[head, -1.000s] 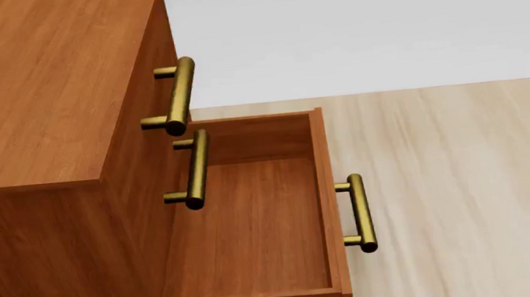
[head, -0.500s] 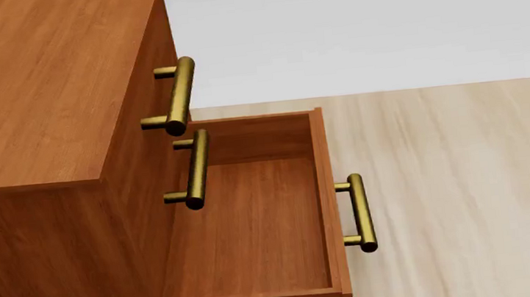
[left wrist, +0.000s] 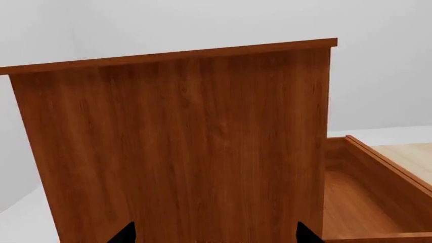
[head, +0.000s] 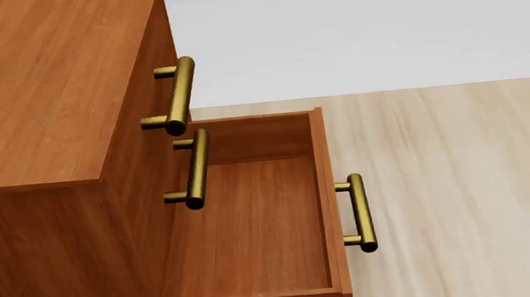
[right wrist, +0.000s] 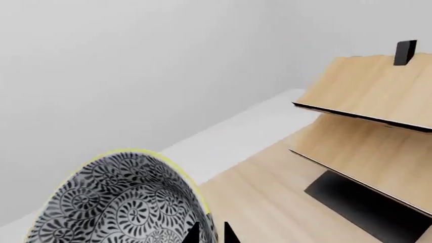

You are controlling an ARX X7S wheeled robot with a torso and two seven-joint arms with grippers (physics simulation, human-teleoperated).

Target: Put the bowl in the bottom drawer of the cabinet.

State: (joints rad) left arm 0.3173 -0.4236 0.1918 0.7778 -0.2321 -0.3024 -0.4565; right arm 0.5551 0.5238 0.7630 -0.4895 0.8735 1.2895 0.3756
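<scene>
The bowl [right wrist: 125,202] sits in the right hand [right wrist: 210,234], whose dark fingertips pinch its yellowish rim in the right wrist view; behind it stand a pale wooden rack [right wrist: 368,116] and a white wall. Neither hand nor bowl shows in the head view, so the bowl is held well clear of the cabinet [head: 42,90]. The left hand [left wrist: 212,234] faces the cabinet's side panel with its two tips spread apart and nothing between them. The bottom drawer [head: 253,224] is pulled fully out, bare inside, its brass handle [head: 359,212] towards the floor side. The step in hand looks like the carry. Next, the right arm would need to bring the bowl over the open box, lower it past the front wall and let go.
</scene>
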